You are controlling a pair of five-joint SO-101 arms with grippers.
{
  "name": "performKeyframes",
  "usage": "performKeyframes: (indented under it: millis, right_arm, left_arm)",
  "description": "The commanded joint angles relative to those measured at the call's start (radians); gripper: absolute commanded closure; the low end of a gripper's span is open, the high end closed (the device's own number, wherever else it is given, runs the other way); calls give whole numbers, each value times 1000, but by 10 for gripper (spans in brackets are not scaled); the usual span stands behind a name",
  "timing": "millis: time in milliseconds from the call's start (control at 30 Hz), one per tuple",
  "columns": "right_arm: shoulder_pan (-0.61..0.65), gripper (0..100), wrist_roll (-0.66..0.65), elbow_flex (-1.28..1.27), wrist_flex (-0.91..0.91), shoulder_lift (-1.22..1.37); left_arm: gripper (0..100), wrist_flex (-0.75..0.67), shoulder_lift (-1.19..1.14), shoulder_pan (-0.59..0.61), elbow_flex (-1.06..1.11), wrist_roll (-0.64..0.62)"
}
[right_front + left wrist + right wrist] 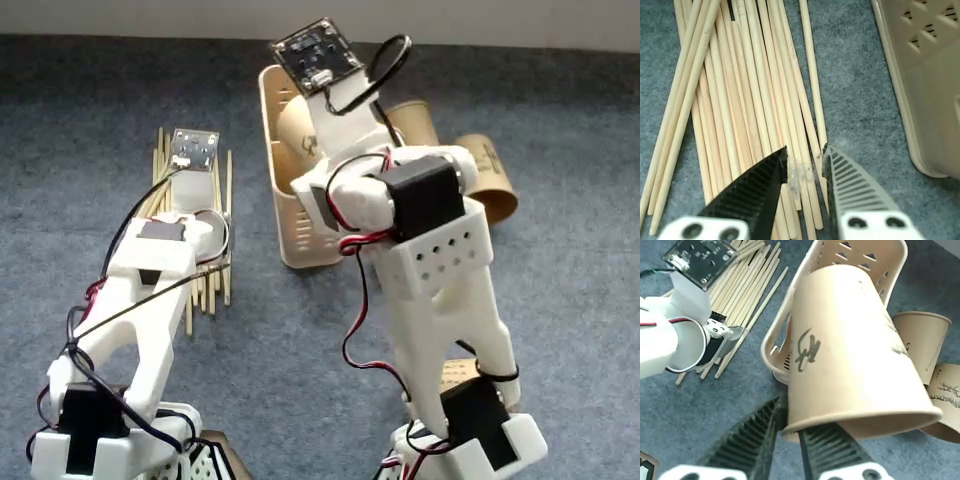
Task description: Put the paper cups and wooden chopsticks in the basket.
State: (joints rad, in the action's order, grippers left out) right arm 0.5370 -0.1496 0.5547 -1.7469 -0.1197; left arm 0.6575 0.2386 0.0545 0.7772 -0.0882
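One paper cup (850, 355) is held by its rim in the right claw (788, 424). The jaws are closed onto the rim from both sides, and the cup is tilted over the open basket (860, 250). Two further paper cups (420, 120) (490, 180) are laid on their sides on the carpet (560, 300), just beside the basket on the side away from the left arm. The wooden chopsticks (740, 90) are spread in a loose bundle on the carpet on the other side of the basket. The left claw (804, 150) is positioned low over this bundle and is opened narrowly, with a few sticks between the jaw tips. It cannot be told whether these sticks are squeezed.
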Motion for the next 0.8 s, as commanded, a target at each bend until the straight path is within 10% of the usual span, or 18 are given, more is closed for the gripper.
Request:
performKeyframes:
  millis: [0, 767]
  right_arm:
    - [24, 994, -64, -70, -18, 12]
    - [-134, 994, -91, 159, -16, -22]
  left_arm:
    - [853, -14, 38, -15, -7, -5]
    - [853, -44, 38, 5, -10, -5]
